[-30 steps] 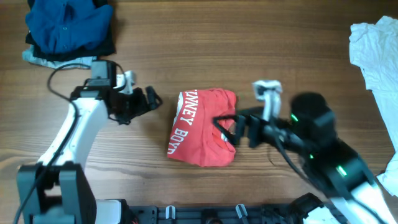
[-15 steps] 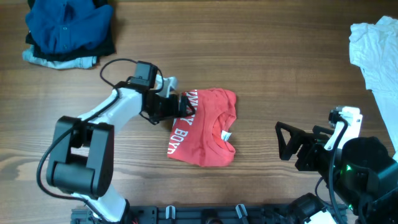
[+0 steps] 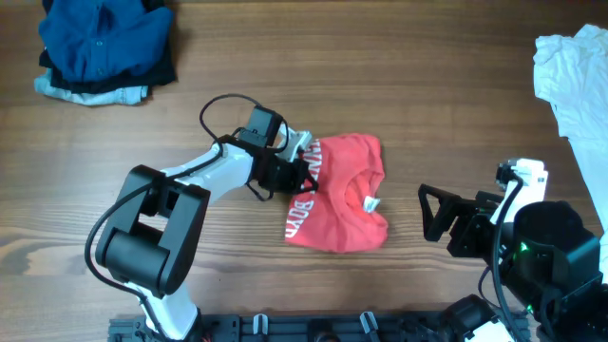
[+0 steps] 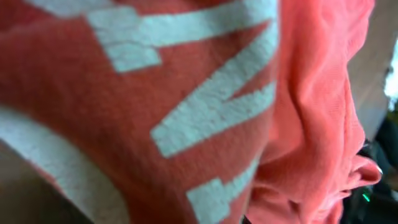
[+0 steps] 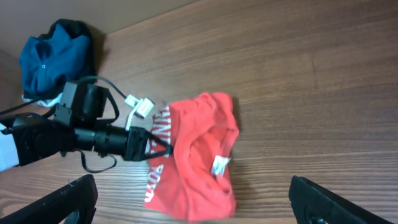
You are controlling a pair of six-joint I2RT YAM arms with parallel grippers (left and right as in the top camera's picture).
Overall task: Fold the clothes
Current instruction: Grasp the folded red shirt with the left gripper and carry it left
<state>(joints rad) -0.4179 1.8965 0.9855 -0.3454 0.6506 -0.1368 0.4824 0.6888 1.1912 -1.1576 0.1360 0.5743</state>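
Left gripper (image 3: 299, 173) is pressed into the nine o'clock edge of the red T-shirt (image 3: 347, 195), which lies bunched mid-table. My wrist view shows only cloth and lettering, but it has closed. I judge it is there to take that edge for a fold. The table (image 3: 456, 114) is bare around the shirt. The white cloth (image 3: 575, 76) at two o'clock and the blue pile (image 3: 104, 43) at ten lie well apart. The right gripper (image 3: 433, 217) hangs just past three o'clock, spread wide and empty.
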